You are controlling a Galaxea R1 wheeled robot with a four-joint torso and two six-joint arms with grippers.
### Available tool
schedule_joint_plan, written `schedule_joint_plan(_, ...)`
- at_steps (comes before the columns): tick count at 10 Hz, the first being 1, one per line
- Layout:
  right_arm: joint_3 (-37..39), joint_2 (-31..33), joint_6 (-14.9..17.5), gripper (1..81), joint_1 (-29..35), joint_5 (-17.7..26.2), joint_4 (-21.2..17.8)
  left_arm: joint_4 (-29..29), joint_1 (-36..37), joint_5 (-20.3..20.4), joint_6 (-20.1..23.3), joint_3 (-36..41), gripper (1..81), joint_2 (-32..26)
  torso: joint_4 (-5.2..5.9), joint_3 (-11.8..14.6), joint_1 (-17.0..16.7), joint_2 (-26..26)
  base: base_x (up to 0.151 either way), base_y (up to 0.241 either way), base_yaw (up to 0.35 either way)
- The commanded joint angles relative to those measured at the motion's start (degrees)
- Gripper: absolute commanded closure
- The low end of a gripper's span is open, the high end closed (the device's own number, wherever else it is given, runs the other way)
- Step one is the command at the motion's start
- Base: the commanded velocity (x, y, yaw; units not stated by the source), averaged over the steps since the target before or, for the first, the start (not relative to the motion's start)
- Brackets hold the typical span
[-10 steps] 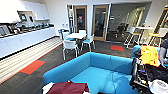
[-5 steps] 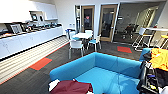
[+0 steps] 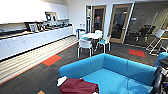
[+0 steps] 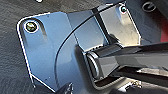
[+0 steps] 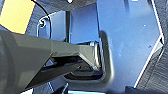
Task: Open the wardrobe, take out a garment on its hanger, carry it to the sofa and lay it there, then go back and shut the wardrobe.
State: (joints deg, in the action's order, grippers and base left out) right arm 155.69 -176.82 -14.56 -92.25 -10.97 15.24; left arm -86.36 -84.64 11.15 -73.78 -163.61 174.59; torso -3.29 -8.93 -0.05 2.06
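since the earlier pictures the whole head view has swung: the white table and chairs have slid from eleven o'clock toward the middle and the counter has drawn into fuller sight, which is the camera turning with the robot, while the things themselves lie as they did. the room's dark carpet (image 3: 47, 75) is the largest thing, with a pale striped band along the counter side and red patches (image 3: 51, 60) set into it. the long white counter (image 3: 30, 41) with wall cabinets above it runs along at nine to ten o'clock. the sofa (image 3: 117, 72), bright blue with a low curved back, fills the near ground from six to four o'clock. glass-fronted rooms with wooden door frames (image 3: 122, 22) stand far off at one o'clock. the small white table (image 3: 92, 35) with white chairs (image 3: 84, 45) around it stands at twelve o'clock, well apart from the sofa's back. the garment (image 3: 78, 86), maroon with a bit of white sleeve showing, lies spread on the sofa's near end at six o'clock, touching the upholstery. its hanger cannot be made out. a dark part of the robot (image 3: 161, 80) shows at four o'clock beside the sofa. in both wrist views the robot's own plate and bar hang over dark carpet, and whether either pincer is open, closed or holding anything cannot be told.
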Motion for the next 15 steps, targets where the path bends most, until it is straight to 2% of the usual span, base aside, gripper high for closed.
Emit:
schedule_joint_plan(1, -0.3, -0.7, 0.2, 1.0, 1.1, 2.7, 0.3, -0.7, 2.0, -2.2, 0.2, -0.2, 1.0, 0.0, 0.00, 0.0, 0.1, 0.0, 0.000, 0.000, 0.272)
schedule_joint_plan(15, -0.1, -0.8, 0.2, 1.0, 1.1, 2.7, 0.3, -0.7, 2.0, -2.5, 1.7, -0.2, 1.0, 0.3, -0.02, 0.0, 0.1, 0.0, 0.000, 0.000, 0.287)
